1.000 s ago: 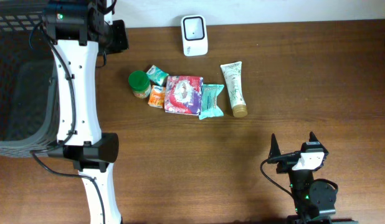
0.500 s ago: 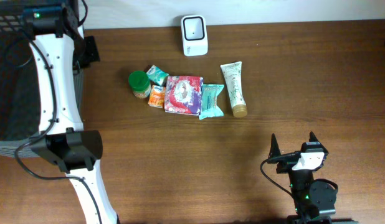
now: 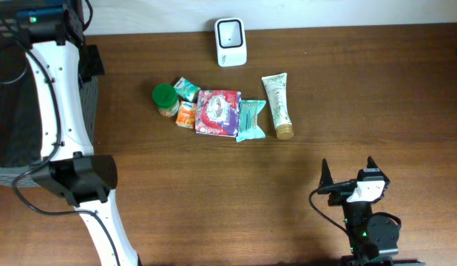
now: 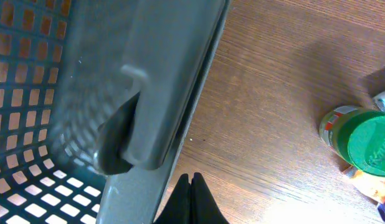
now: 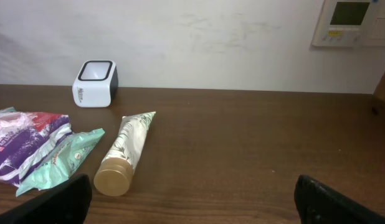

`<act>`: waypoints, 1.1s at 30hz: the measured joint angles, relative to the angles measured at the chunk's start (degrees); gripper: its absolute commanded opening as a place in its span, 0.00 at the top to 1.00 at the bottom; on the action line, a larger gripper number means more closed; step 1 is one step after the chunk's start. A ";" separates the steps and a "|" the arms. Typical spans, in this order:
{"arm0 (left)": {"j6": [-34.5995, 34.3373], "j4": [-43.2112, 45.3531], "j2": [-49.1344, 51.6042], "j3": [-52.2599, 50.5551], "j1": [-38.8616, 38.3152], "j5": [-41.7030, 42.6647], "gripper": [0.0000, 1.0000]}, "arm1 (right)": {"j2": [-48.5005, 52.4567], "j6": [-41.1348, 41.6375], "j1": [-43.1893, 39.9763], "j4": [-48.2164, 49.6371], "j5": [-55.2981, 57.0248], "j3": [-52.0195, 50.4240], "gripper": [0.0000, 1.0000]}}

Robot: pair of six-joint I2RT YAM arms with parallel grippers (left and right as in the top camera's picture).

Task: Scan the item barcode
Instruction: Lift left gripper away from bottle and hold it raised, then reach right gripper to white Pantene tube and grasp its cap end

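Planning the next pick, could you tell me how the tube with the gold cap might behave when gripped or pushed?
The tube lies flat with a crimped, flattened tail, so it probably slides rather than rolls. Its body looks like soft plastic and would likely give when squeezed. The gold cap looks rigid and smooth, perhaps firmer but slippery.

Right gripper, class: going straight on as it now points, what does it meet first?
Probably nothing: the open right gripper faces bare table up to the wall; the tube lies off to its left.
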 measured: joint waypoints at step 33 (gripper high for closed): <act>0.90 0.13 -4.24 7.96 -11.63 11.43 0.01 | 0.00 0.02 0.00 0.02 0.00 0.00 0.01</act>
